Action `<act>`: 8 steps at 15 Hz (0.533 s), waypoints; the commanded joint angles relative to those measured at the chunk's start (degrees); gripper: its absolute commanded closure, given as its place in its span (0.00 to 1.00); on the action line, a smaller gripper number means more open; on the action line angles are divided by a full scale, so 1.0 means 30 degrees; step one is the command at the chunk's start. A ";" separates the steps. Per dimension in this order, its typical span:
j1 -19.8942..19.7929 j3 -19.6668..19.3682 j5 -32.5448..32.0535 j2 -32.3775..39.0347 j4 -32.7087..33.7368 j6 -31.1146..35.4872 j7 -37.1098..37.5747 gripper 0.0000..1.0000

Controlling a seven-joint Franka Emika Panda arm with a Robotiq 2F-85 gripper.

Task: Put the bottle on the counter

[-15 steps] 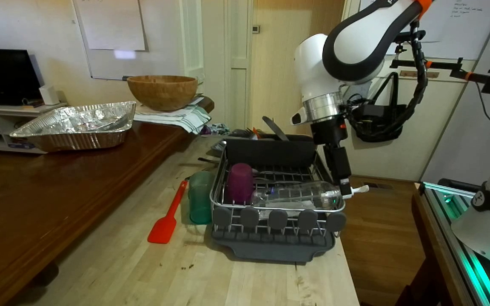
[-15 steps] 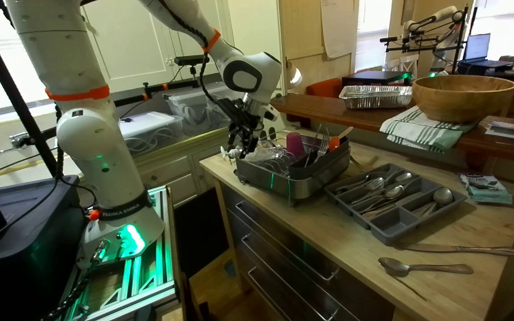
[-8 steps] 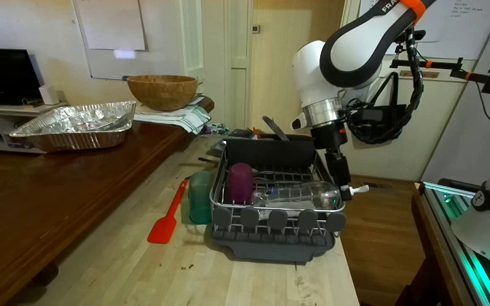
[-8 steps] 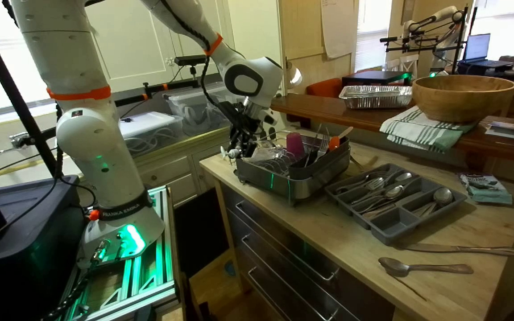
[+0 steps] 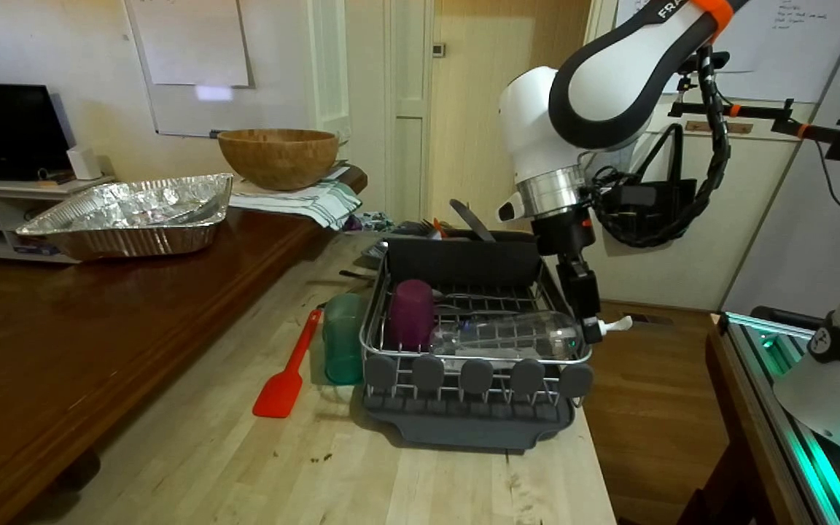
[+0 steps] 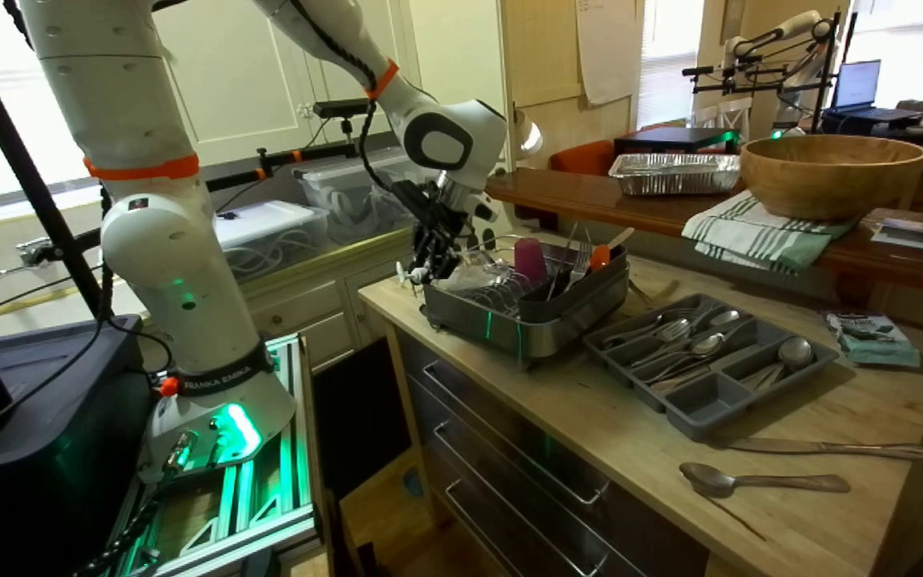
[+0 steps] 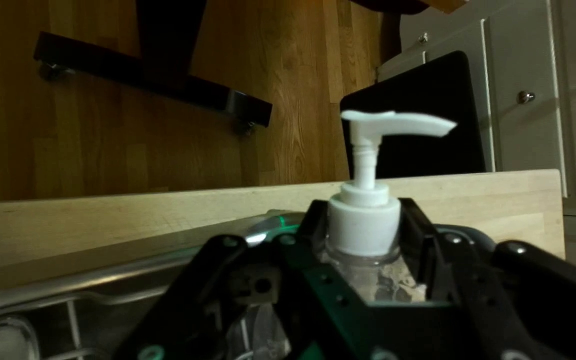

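Clear plastic bottle (image 5: 511,333), on its side in the grey wire dish rack (image 5: 471,423), its neck gripped by the black hand (image 7: 364,220); the wrist view resolves its curved white pump (image 7: 365,194).

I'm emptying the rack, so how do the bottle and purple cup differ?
The bottle is clear and see-through; the purple cup is strongly coloured. The bottle lies on its side; the cup stands roughly on end. The bottle has a white pump top; the cup has none. Both are in the dish rack, the pump top jutting out.
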 commanded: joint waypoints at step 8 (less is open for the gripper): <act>0.0313 0.0064 -0.0413 -0.5724 -0.0081 -0.1993 -0.1236 0.86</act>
